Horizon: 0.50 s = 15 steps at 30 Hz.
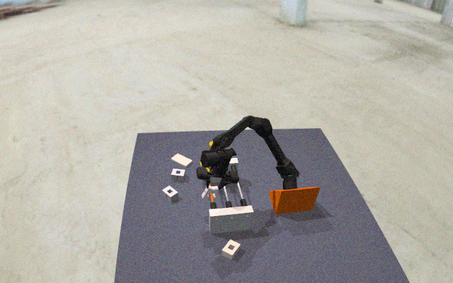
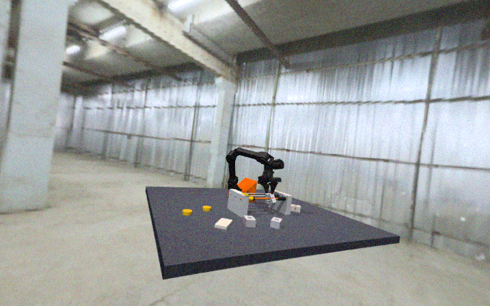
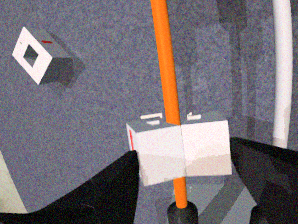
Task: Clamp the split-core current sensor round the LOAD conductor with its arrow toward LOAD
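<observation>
The white split-core sensor (image 3: 182, 152) (image 1: 210, 189) (image 2: 273, 197) sits round the orange conductor (image 3: 162, 43) (image 1: 211, 198) (image 2: 257, 197), its two halves still spread open in the wrist view. My gripper (image 3: 182, 152) (image 1: 214, 182) (image 2: 270, 189) is shut on the sensor from both sides, low over the conductor rack. Small white marks show on the sensor's top face; I cannot read an arrow direction or a LOAD marker. A white conductor (image 3: 282, 50) runs parallel to the right.
A white end block (image 1: 230, 219) (image 2: 238, 203) holds the conductors' near ends. Hollow white cubes (image 1: 177, 172) (image 1: 170, 191) (image 1: 230, 249) (image 3: 33, 56) and a flat plate (image 1: 181, 159) lie around. An orange panel (image 1: 294, 200) stands by the arm's base. Two yellow discs (image 2: 187, 212) (image 2: 206, 207) lie apart.
</observation>
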Tool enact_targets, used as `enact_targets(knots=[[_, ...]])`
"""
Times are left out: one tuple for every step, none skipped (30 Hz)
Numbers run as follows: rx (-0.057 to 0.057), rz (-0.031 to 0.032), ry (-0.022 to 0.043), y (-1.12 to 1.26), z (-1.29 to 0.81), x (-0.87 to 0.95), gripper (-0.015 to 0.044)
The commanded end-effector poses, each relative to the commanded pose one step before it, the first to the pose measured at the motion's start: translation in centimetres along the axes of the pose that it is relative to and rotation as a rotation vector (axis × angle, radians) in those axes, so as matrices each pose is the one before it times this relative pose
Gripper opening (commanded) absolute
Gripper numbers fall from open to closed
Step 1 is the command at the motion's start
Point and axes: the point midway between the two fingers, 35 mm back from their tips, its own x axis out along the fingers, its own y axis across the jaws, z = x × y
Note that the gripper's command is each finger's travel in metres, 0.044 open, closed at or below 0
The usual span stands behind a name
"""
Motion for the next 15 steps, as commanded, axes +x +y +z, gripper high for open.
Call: enact_targets(knots=[[-0.0004, 0.003, 0.00102, 0.026, -0.094, -0.153, 0.0], [0.0, 0.0, 0.0, 0.0, 0.0, 0.0, 0.0], [0.0, 0.0, 0.0, 0.0, 0.0, 0.0, 0.0], [0.0, 0.0, 0.0, 0.0, 0.0, 0.0, 0.0], [0.0, 0.0, 0.0, 0.0, 0.0, 0.0, 0.0], [0.0, 0.0, 0.0, 0.0, 0.0, 0.0, 0.0], [0.0, 0.0, 0.0, 0.0, 0.0, 0.0, 0.0], [0.0, 0.0, 0.0, 0.0, 0.0, 0.0, 0.0], [0.0, 0.0, 0.0, 0.0, 0.0, 0.0, 0.0], [0.0, 0.0, 0.0, 0.0, 0.0, 0.0, 0.0], [-0.0001, -0.00144, 0.00006, 0.016, -0.002, 0.003, 0.0], [-0.0001, -0.00278, 0.00011, 0.031, -0.003, 0.006, 0.0], [-0.0001, -0.00414, 0.00015, 0.045, -0.004, 0.009, 0.0], [-0.0002, -0.00553, 0.00019, 0.06, -0.006, 0.012, 0.0], [-0.0002, -0.00696, 0.00022, 0.073, -0.006, 0.016, 0.0]])
